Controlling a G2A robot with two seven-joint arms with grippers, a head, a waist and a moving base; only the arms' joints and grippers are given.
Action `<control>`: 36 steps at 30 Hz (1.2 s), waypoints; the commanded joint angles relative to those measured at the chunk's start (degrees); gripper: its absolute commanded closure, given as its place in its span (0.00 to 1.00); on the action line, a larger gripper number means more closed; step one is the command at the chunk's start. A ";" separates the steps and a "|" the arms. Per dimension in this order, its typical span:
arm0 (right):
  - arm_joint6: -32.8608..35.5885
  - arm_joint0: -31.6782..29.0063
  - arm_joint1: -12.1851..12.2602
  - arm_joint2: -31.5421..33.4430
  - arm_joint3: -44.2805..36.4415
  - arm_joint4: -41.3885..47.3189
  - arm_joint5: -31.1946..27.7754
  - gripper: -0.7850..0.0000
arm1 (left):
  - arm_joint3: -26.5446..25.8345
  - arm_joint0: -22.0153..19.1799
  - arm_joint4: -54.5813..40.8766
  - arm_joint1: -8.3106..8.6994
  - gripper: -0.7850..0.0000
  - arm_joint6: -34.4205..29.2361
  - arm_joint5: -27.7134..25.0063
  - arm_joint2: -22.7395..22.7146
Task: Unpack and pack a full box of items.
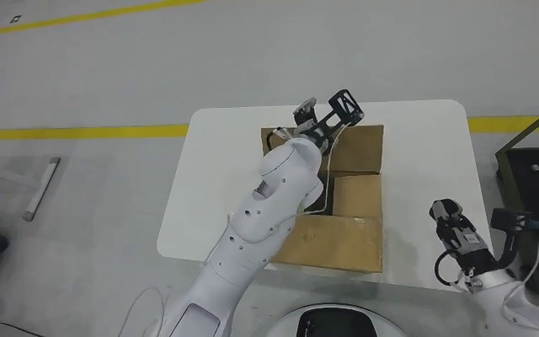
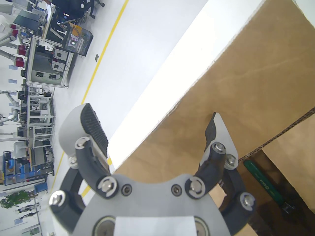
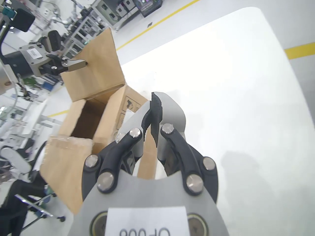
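A brown cardboard box (image 1: 337, 240) stands open in the middle of the white table (image 1: 219, 185). My left gripper (image 1: 327, 109) is open at the box's far flap (image 2: 258, 74); the flap's edge runs between its two fingers (image 2: 94, 126). From the right wrist view, the left gripper (image 3: 66, 52) has one fingertip against the raised flap (image 3: 98, 57). A green-handled tool (image 2: 264, 186) lies down inside the box. My right gripper (image 1: 442, 209) is shut and holds nothing, high over the table to the right of the box, with its fingertips (image 3: 152, 114) together.
Bare table top (image 1: 429, 152) lies to the right of the box. A dark framed cart (image 1: 518, 168) stands just past the table's right edge. The box's near flap (image 3: 66, 163) folds outward toward me.
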 commanded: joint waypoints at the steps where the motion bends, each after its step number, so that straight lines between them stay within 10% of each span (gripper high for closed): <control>1: 2.87 -0.09 0.29 1.40 0.23 3.71 -5.76 1.00 | -5.35 3.37 -0.14 0.63 0.00 -1.24 -0.23 -2.34; 8: 9.91 -0.27 1.39 5.06 1.12 5.53 -21.65 1.00 | -24.66 18.88 0.63 2.98 0.00 -4.45 -2.34 -9.73; 17: 9.86 -0.25 1.52 5.63 1.41 2.91 -22.65 1.00 | -38.14 33.86 3.91 4.79 0.00 -5.75 -0.06 -17.45; 20: 11.48 0.32 1.65 3.86 1.72 1.01 -22.76 0.98 | -39.35 35.83 4.99 5.07 0.00 -4.91 1.06 -19.24; 24: 12.57 1.36 1.72 1.18 2.33 0.93 -22.10 0.67 | -40.36 36.88 5.56 5.32 0.00 -4.09 1.07 -20.72; 36: 13.81 3.85 1.96 -3.79 2.87 -0.86 -19.36 0.62 | -40.36 36.88 5.56 5.32 0.00 -4.09 1.07 -20.72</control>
